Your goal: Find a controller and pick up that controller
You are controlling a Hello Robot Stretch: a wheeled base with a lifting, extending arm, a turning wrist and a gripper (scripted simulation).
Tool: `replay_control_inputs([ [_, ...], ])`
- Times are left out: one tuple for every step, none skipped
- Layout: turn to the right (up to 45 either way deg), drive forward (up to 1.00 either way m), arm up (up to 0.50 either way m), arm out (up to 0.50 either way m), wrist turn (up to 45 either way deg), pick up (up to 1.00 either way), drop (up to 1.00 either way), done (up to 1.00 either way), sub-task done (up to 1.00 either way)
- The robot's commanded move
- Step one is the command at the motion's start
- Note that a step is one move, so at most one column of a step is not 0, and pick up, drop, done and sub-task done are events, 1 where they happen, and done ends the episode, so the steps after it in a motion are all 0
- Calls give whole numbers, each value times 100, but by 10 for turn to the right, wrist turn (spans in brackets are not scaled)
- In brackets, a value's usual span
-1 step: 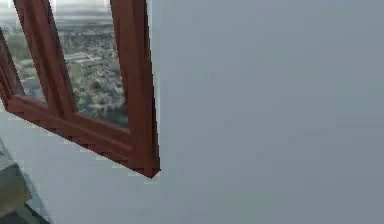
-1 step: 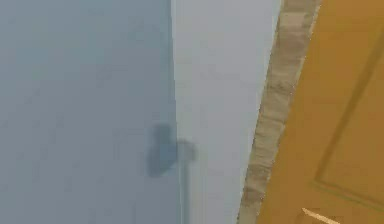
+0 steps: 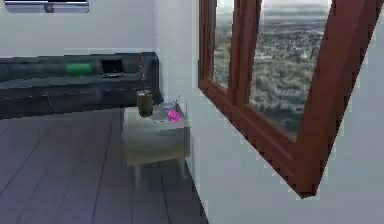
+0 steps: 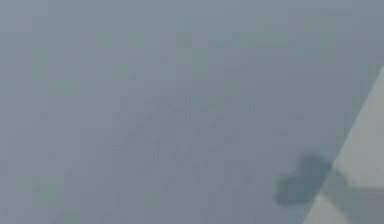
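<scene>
Step in hand, by judgement: search phase, pick not yet begun. Controller: location cannot be told; likeliest candidates, by size alone, the small items on the side table (image 3: 155, 140), none firm enough in shape to earn the name. Gripper: state and load cannot be told from these frames. Next move, as judged: drive ahead, bearing slightly toward the forward view's left to close on the table; keep the base off the wall (image 3: 250, 190) at the forward view's right; then turn to bring the arm side to the tabletop for a closer look. Second place to check if the table yields nothing: the sofa (image 3: 40, 85) seat. Materials and shapes. Side table: pale, matte, boxy body with softly rounded corners, on short pale legs, set just beside the wall. On its top: dark figurine on a cylindrical base, upright, toward the far corner; pink item (image 3: 174, 116), bright magenta, small, irregular outline, nearer the wall. Sofa: long, low, dark grey, padded, along the back wall; fabric or leather not distinguishable. On the seat: green cushion (image 3: 78, 69), flat oblong; next to it a dark laptop-like shape (image 3: 112, 68), thin and angular. Window frame (image 3: 300, 150): thick reddish-brown wood, smooth, mullion between two panes, hazy cityscape behind the glass. Floor (image 3: 60, 170): dark grey planks with long straight seams, low sheen. Wall: plain, pale, smooth. Arm side view: flat grey-blue matte surface (image 4: 150, 100), probably that same wall at close range.
</scene>
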Motion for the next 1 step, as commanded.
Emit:
replay_control_inputs([
  [-450, 0, 0, 0, 0, 0, 0, 0, 0],
])
